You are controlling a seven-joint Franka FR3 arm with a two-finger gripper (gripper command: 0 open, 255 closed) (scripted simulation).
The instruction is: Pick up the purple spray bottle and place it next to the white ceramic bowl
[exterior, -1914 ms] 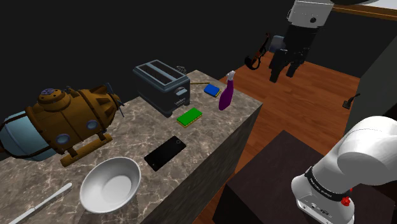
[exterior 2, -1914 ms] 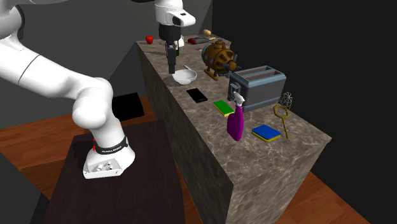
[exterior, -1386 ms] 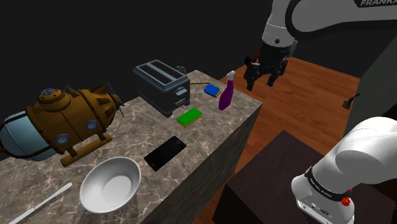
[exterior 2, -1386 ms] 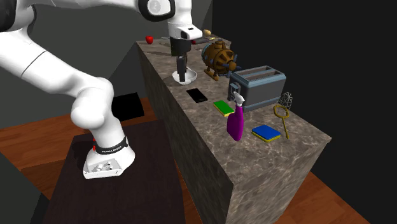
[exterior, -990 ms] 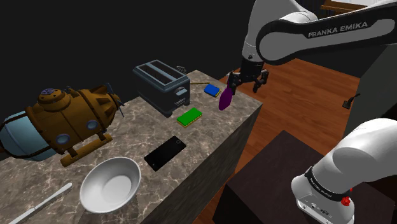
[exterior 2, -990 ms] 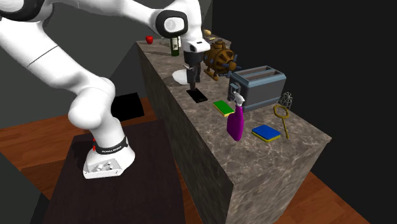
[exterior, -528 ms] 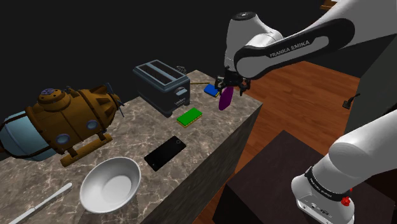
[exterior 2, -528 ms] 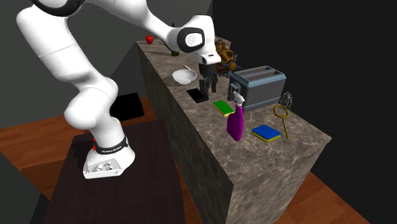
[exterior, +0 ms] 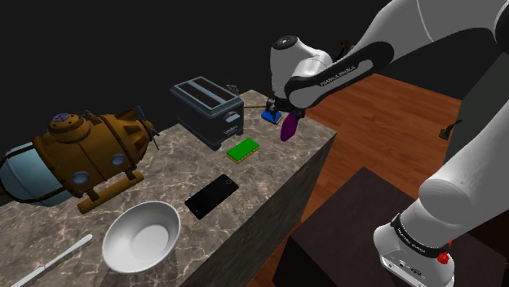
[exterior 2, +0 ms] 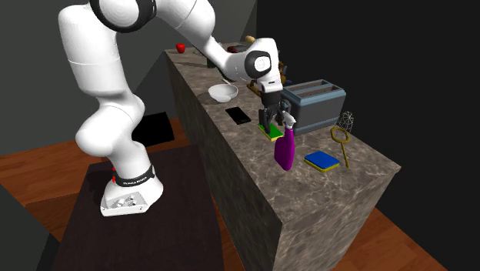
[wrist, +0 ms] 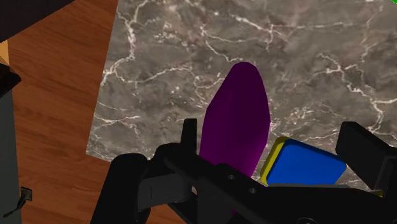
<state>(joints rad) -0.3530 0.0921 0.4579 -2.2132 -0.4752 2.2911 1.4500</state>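
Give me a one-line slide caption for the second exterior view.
Franka arm's open claw hovers at the head of the purple spray bottle on a marbled counter, white bowl farther along.

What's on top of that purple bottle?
The black gripper, fingers open, hangs over the top of the purple spray bottle. In the shoulder view the arm covers its spray head.

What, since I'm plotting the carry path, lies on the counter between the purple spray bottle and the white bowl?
Two flat things lie along that line: a green sponge near the purple spray bottle, then a black phone nearer the white bowl. A lifted carry should probably clear both.
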